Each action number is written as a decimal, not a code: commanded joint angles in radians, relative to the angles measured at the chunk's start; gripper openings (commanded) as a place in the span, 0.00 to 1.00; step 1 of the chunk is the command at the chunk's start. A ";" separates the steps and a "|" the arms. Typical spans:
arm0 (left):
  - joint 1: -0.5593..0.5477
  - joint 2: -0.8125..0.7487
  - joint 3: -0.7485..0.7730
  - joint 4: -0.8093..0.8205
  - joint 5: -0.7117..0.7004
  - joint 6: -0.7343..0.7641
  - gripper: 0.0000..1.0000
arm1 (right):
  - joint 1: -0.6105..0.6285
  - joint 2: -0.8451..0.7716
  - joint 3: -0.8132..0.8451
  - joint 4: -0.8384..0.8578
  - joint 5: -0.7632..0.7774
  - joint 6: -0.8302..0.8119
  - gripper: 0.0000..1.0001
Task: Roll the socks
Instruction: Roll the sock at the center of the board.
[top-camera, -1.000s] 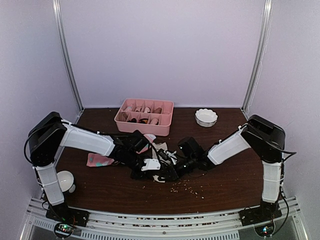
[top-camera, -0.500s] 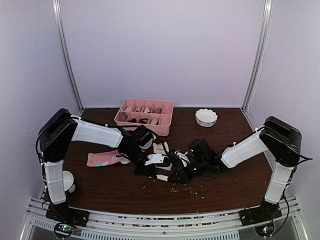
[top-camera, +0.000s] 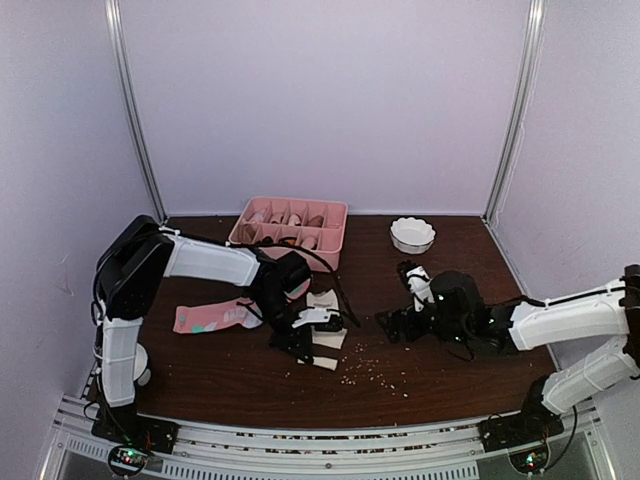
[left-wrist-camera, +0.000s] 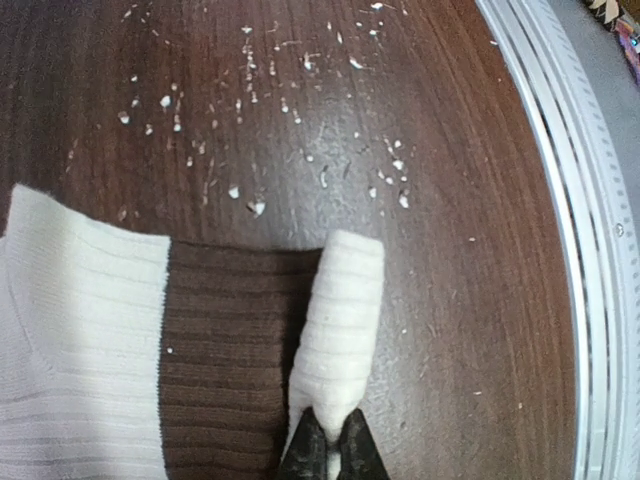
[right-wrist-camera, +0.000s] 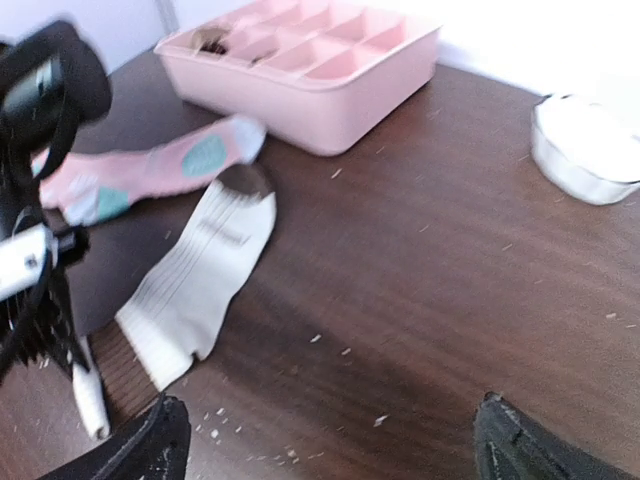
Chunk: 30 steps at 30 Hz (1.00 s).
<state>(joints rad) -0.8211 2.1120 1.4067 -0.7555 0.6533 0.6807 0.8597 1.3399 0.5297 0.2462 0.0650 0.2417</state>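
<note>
Cream sock (right-wrist-camera: 195, 285) lengthwise, cuff end nearward

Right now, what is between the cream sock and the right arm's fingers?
Only crumb-speckled table separates the cream sock from the right fingers; the right wrist view shows it.

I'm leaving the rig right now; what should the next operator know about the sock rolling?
Left gripper: shut on the near end of the cream sock, which is folded up against its brown band.
Right gripper: open, empty, to the right of the socks.
Pink sock: flat, unrolled, left of the cream one.
Done: first fold only.
Left: roll both socks.
</note>
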 joint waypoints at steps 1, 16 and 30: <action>0.004 0.071 0.016 -0.143 0.019 -0.049 0.00 | -0.011 -0.122 -0.056 0.086 0.452 0.074 1.00; 0.040 0.255 0.210 -0.341 0.133 -0.141 0.01 | 0.268 -0.026 -0.171 0.286 0.076 -0.384 0.93; 0.042 0.301 0.251 -0.347 0.013 -0.180 0.00 | 0.356 0.385 0.156 0.216 -0.136 -0.546 0.49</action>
<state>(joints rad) -0.7761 2.3417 1.6730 -1.1069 0.8501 0.5171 1.2266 1.6543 0.6369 0.4767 -0.0006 -0.2649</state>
